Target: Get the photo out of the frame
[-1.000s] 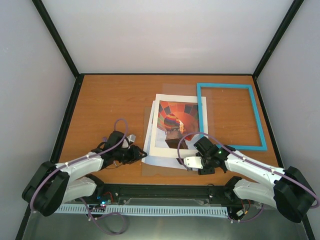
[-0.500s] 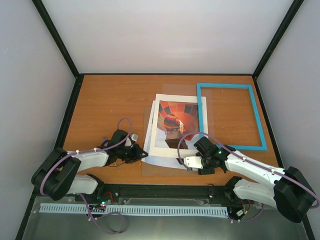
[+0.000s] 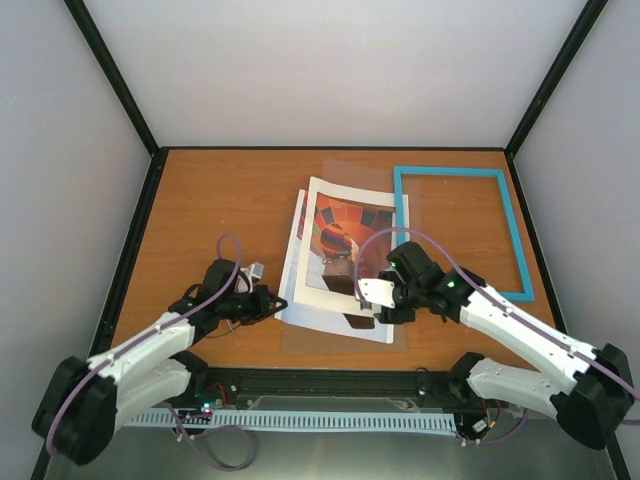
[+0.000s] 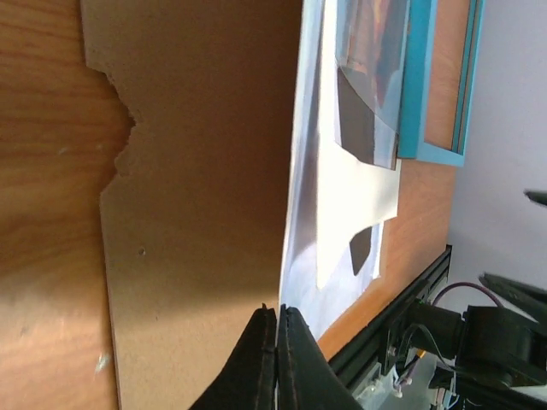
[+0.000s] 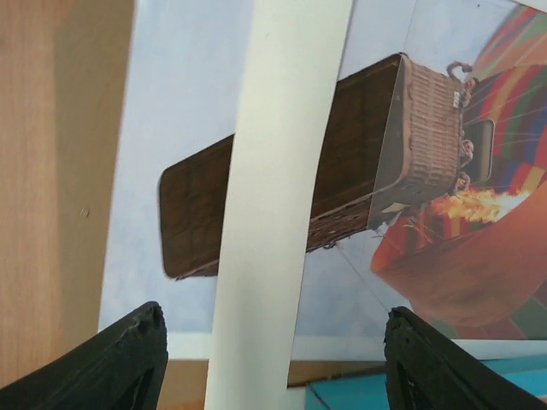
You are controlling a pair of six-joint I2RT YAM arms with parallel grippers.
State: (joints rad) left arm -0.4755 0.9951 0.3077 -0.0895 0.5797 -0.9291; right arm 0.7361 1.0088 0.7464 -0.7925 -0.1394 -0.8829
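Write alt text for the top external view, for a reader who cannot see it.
A hot-air balloon photo under a white mat lies loose on the wooden table, beside the empty turquoise frame at right. The left hand is shut at the sheets' left edge; the right hand is open above their near edge.

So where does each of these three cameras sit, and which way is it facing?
Top external: fixed above and behind the arms, looking down on the table; both arms show, bases at the bottom.
Left wrist: rides the left arm, looking along the brown backing board toward the frame; the shut left gripper pokes in at the bottom.
Right wrist: rides the right arm, looking down on the photo and white mat; the open right gripper shows a finger in each bottom corner.
Shared: top and left wrist both show the frame.
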